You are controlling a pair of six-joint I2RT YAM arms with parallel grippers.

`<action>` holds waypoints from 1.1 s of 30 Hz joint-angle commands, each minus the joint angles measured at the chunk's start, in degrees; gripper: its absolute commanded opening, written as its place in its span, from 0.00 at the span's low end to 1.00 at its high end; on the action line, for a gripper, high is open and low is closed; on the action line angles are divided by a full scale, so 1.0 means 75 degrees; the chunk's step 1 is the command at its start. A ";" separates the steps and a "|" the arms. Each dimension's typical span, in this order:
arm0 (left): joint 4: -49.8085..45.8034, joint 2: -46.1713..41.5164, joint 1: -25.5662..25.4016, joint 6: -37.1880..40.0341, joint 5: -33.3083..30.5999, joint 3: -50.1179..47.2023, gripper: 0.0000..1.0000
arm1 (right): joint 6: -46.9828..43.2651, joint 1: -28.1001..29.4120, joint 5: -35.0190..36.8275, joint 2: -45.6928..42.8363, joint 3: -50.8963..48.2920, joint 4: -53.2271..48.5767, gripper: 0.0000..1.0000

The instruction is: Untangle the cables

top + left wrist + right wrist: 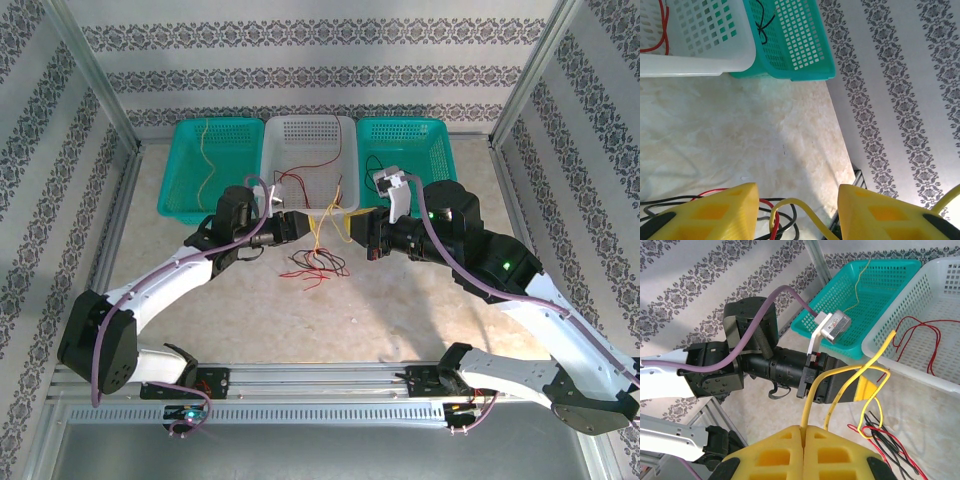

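Nearest me, my right gripper (804,429) is pinched tight on a yellow cable (850,371), while my left gripper (799,192) stands spread around a yellow loop (790,200). The white basket (345,190) crowds the lifted strand, with teal baskets (185,200) at its 9 and 3 o'clock. The red and black cables (315,265) lie tangled on the table at its 6 o'clock.

Grey damask-striped wallpaper (320,45) is wrapping round the beige marbled counter (400,310), aluminium posts (98,80) framing the corners.
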 commanded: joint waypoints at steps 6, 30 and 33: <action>0.1101 -0.0137 -0.0067 -0.0441 -0.0164 -0.0244 0.23 | 0.0137 0.0131 -0.0174 -0.0049 0.0074 0.0427 0.00; -0.0865 0.0692 0.0546 -0.0804 -0.1691 -0.1538 0.00 | 0.0564 -0.0828 -0.0520 -0.1409 -0.0023 0.1254 0.00; -0.0469 0.0683 0.0550 -0.0907 -0.1389 -0.1549 0.00 | 0.0640 -0.0840 -0.0716 -0.1167 -0.0017 0.1225 0.00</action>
